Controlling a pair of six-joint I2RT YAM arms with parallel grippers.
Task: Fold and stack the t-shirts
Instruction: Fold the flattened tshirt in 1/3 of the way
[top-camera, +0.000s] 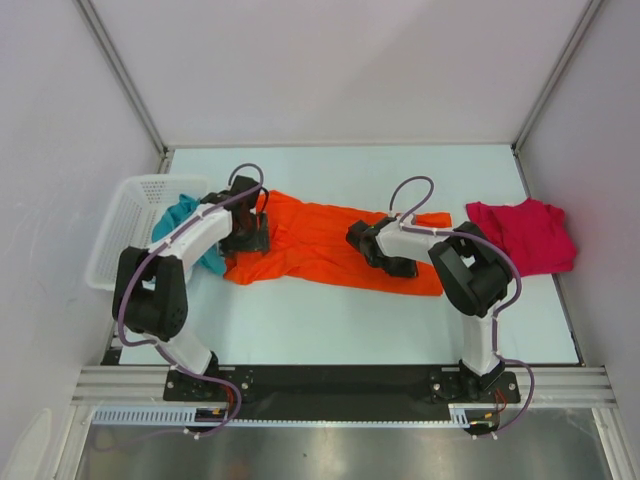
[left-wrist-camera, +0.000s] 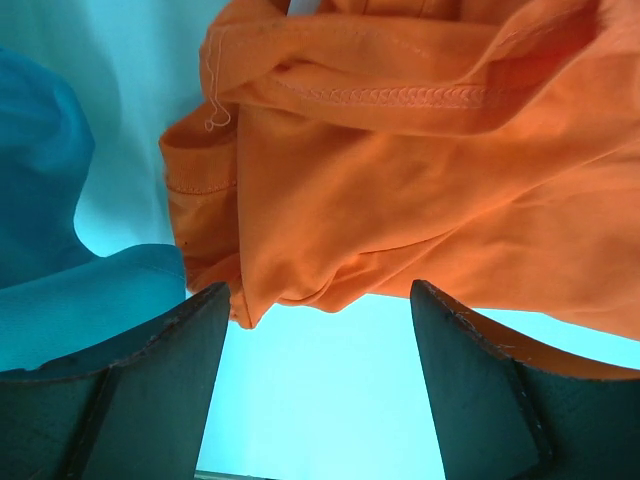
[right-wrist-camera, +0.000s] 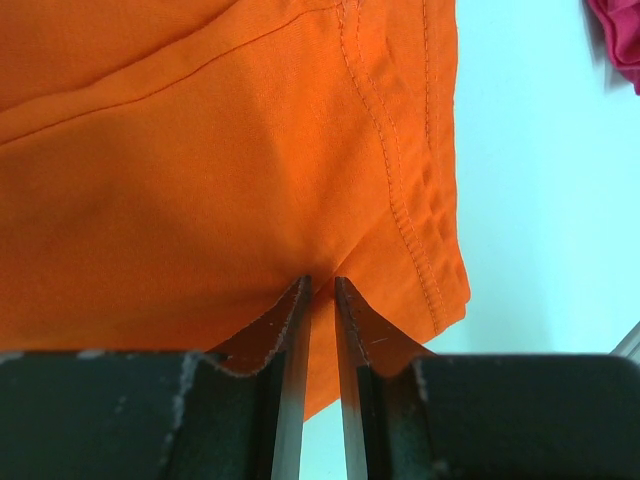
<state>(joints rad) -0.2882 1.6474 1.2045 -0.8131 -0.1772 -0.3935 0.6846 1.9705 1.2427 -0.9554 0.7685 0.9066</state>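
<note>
Orange shirt mid-bench: R end pinched, L end not yet taken.
Orange shirt (top-camera: 320, 245) lies lengthwise across the bench (top-camera: 330, 320), bunched at its L end. R fingers (right-wrist-camera: 285, 340) are nearly closed on a fold by the hem corner. L fingers (left-wrist-camera: 150, 370) stand wide open w/ nothing in them, just short of the crumpled hem. I'd take one layer at that hem, not the whole bunch, & keep off the teal shirt (top-camera: 183, 218) just beside. Room: bare bench on the near side; basket (top-camera: 110, 245) close on L, red shirt (top-camera: 525, 235) on R.
</note>
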